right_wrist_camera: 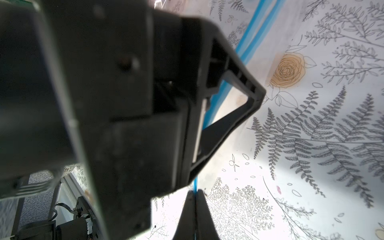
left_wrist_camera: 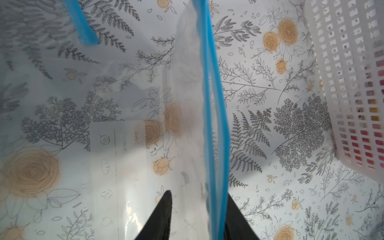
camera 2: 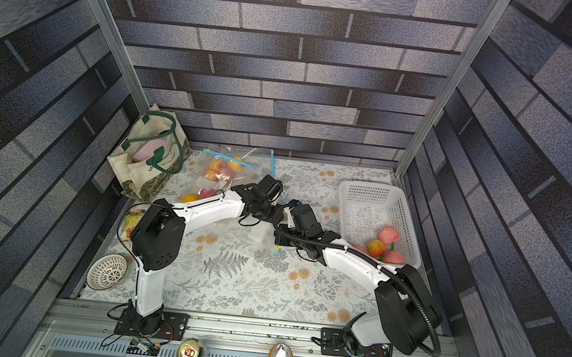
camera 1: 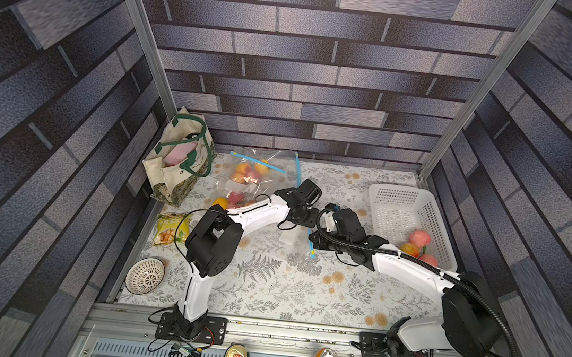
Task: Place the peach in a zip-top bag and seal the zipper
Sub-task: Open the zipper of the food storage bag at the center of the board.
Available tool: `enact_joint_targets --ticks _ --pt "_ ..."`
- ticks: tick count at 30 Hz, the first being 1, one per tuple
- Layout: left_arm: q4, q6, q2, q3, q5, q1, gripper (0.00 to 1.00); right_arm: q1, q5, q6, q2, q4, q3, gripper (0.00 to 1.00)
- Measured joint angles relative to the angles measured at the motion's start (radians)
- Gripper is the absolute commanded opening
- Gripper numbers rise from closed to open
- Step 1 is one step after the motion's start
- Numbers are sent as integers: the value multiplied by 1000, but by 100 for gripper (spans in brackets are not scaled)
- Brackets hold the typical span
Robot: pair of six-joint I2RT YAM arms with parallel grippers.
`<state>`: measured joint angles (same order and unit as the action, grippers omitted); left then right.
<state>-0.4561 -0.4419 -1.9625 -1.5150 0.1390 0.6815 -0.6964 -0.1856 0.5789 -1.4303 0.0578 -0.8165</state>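
1. The right end effector (right_wrist_camera: 195, 192) is clenched on the blue zipper (left_wrist_camera: 214, 104), with the strip pinched between its two tips.
2. The left end effector (left_wrist_camera: 199, 192) is released. Its fingers (left_wrist_camera: 164, 216) stand apart and straddle the same zipper edge. The strip runs close to one finger.
3. The zip-top bag (left_wrist_camera: 145, 166) is clear and has a write-on label. It spans between the two arms over the middle of the surface (camera 1: 265, 293), and the floral print shows through it.
4. The peaches (camera 1: 419, 238) lie in the near corner of the white basket (camera 1: 398, 198) on the robot's right, apart from the bag.
5. At the back, a second bag (camera 1: 248, 175) holds fruit, with a tote bag (camera 1: 181, 161) just beside it.
6. A snack packet (camera 1: 170, 227) and a bowl (camera 1: 145, 275) lie along the left edge.
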Motion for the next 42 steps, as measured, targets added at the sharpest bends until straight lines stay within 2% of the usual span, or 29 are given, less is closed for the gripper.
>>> enact_joint_targets --ticks 5,12,17,20,29,35,42 --pt "21 -16 70 -2 37 -35 45 0 -2 -1 0 -1 0 0" --pt "7 7 86 -72 10 -27 38 0 -3 -1 0 -1 0 0" --pt "-21 34 42 -108 -40 -6 34 0 -3 -1 0 -1 0 0" --pt "-37 50 0 -128 -74 6 27 0 -3 -2 0 -1 0 0" --pt "-46 55 -30 -130 -99 11 26 0 -3 -5 0 4 -14 0" --pt "-44 54 -26 -130 -95 9 32 0 -4 -5 -10 7 -15 0" --pt "-30 53 9 -129 -96 -2 28 0 -8 -5 -22 6 -19 0"
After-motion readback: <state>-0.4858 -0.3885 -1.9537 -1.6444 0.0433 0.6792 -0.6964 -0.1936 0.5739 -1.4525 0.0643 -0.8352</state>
